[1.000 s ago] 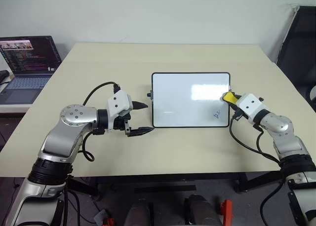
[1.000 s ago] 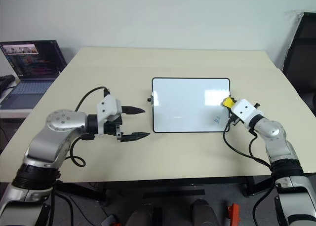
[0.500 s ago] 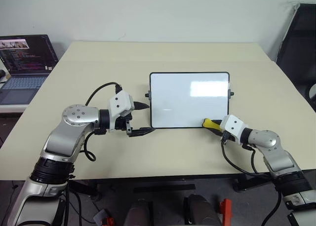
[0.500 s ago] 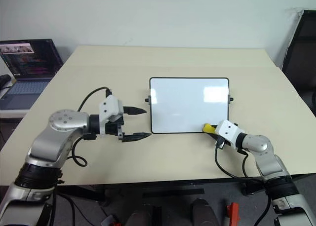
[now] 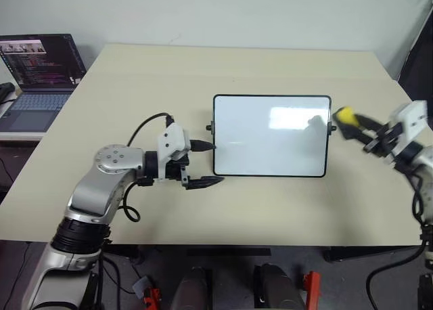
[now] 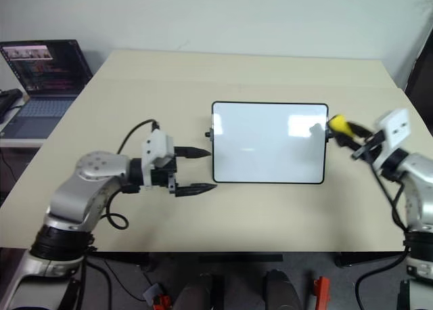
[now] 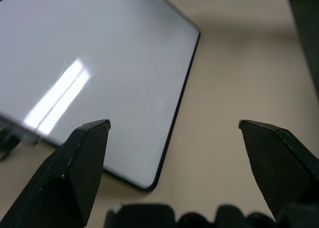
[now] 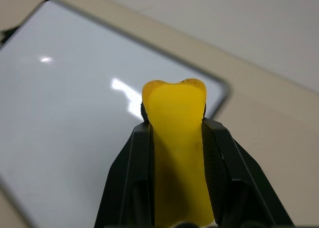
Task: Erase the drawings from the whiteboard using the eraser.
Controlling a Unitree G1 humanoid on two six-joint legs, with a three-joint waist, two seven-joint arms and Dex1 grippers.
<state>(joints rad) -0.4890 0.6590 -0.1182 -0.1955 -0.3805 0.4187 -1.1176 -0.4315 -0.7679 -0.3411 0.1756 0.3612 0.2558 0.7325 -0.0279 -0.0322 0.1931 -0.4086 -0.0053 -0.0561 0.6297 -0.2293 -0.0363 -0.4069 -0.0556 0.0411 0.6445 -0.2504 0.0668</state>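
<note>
Lifted off the board since half a second ago, right hand (image 5: 360,128) is gripping the eraser (image 5: 345,114) beyond the whiteboard (image 5: 270,135) right edge. Left hand (image 5: 204,164) is hovering wide at its left edge, on the desk (image 5: 135,86).

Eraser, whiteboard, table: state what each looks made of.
Eraser: probably soft foam, matte yellow; it narrows where the right gripper pinches it.
Whiteboard: glossy white coated panel, likely plastic or enamelled, with bright glare and a thin dark frame.
Table: matte beige, possibly laminate; no grain shows.
</note>
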